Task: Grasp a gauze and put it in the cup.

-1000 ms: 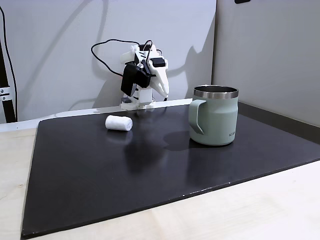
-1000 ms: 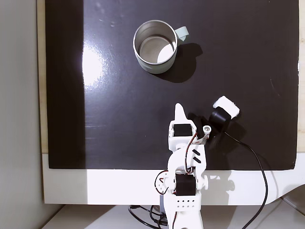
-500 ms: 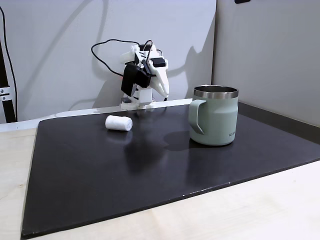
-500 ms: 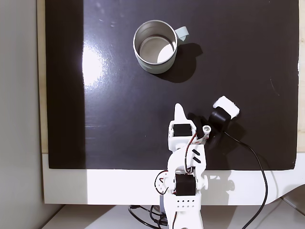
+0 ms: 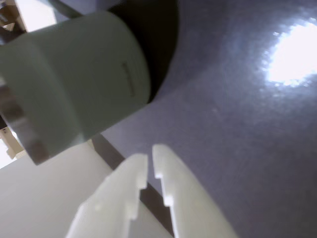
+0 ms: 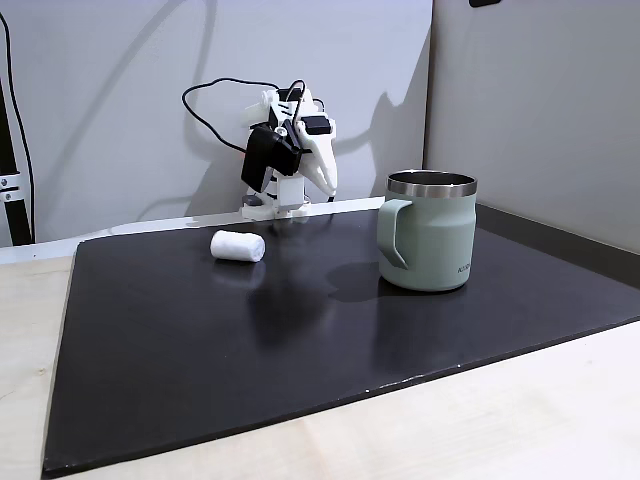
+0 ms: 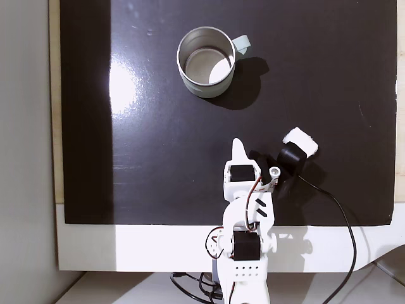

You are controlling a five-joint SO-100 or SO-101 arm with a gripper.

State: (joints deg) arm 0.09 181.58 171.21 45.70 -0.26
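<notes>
The cup [image 6: 430,235], a pale sage-green mug with a steel rim, stands upright on the black mat; from above its open mouth [image 7: 206,61] shows empty. It also looms at the upper left of the wrist view [image 5: 74,84]. The gauze [image 6: 238,245], a small white roll, lies on the mat right of the arm's base. From above, the gauze [image 7: 301,140] peeks out beside the black wrist camera. My white gripper [image 5: 149,156] [image 7: 238,144] is shut with nothing in it, folded back near the base [image 6: 326,182] and pointing toward the cup.
The black mat [image 6: 300,340] covers most of a light wooden table [image 6: 480,430]. A grey wall stands behind the arm and another to the right. A black cable [image 7: 345,221] trails from the wrist camera past the mat's near edge.
</notes>
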